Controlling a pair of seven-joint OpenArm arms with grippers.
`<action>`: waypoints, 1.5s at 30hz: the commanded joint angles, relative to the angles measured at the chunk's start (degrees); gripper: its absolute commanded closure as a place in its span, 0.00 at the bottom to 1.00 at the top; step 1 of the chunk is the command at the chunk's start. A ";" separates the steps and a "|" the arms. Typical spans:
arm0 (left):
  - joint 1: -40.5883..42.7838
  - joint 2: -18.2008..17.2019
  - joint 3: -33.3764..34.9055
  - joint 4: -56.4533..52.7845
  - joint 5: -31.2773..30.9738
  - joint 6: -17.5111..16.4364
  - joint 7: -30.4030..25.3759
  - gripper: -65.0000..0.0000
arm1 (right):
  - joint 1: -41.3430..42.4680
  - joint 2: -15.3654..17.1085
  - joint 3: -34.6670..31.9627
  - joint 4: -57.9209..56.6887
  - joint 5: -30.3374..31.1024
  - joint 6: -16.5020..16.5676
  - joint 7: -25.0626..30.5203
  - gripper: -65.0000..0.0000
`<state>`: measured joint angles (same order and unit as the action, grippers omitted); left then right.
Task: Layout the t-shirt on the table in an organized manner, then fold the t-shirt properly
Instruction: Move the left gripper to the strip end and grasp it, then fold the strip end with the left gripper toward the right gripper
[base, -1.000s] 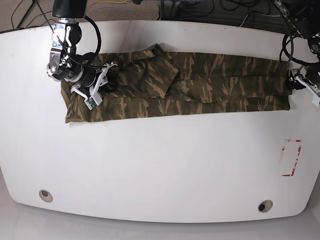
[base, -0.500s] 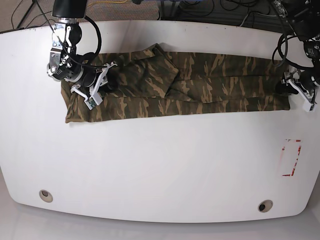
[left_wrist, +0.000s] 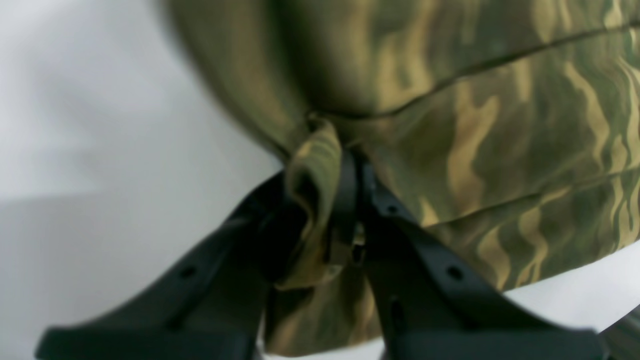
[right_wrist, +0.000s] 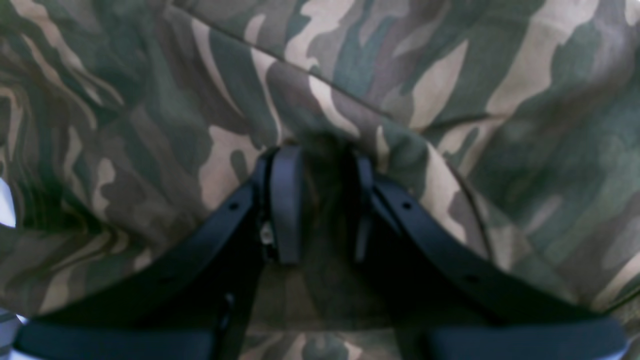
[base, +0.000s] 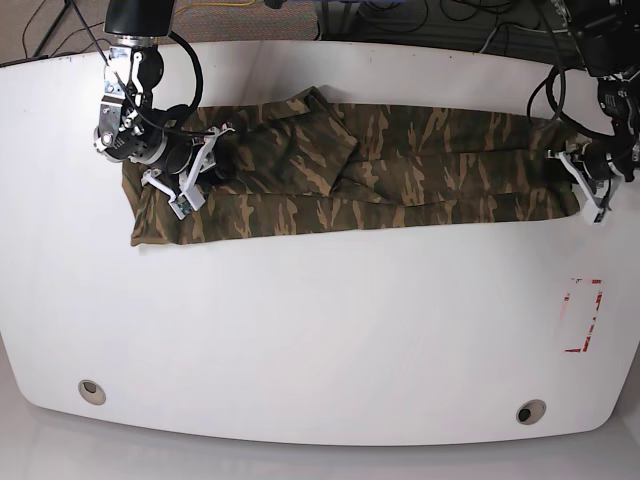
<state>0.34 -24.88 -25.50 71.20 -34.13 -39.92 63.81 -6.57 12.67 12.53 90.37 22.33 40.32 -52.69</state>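
Observation:
The camouflage t-shirt (base: 400, 170) lies stretched into a long band across the far half of the white table (base: 300, 330). At its right end in the base view, my left gripper (base: 572, 172) is shut on the shirt's edge. The left wrist view shows a fold of the t-shirt (left_wrist: 500, 150) pinched in the left gripper (left_wrist: 325, 190). My right gripper (base: 218, 162) sits on the band's left part. In the right wrist view the right gripper (right_wrist: 322, 165) has a ridge of the t-shirt (right_wrist: 450, 75) caught between its nearly closed fingers (right_wrist: 285, 200).
A red-and-white tape mark (base: 582, 315) lies near the table's right edge. Two round grommet holes (base: 91, 390) (base: 529, 411) sit near the front edge. Cables (base: 400, 20) run on the floor behind the table.
The arm on the base view's right moved left onto the shirt's right end, and its jaws closed on the cloth. The other arm stayed still.

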 joint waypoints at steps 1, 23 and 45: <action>1.64 -0.39 -0.04 2.43 1.03 -0.08 1.99 0.94 | 0.02 0.30 0.17 0.31 -1.54 -0.32 -1.95 0.79; 11.05 0.75 9.10 42.43 0.59 -0.08 2.08 0.94 | 0.02 0.21 0.17 0.23 -1.54 -0.32 -1.95 0.79; 0.94 16.75 25.54 41.37 -0.99 -0.08 5.16 0.94 | 0.02 -0.84 0.26 0.23 -1.54 -0.32 -1.95 0.79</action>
<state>1.98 -9.15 -0.14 112.20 -34.30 -39.94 70.08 -6.57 11.55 12.80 90.37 22.31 40.10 -52.64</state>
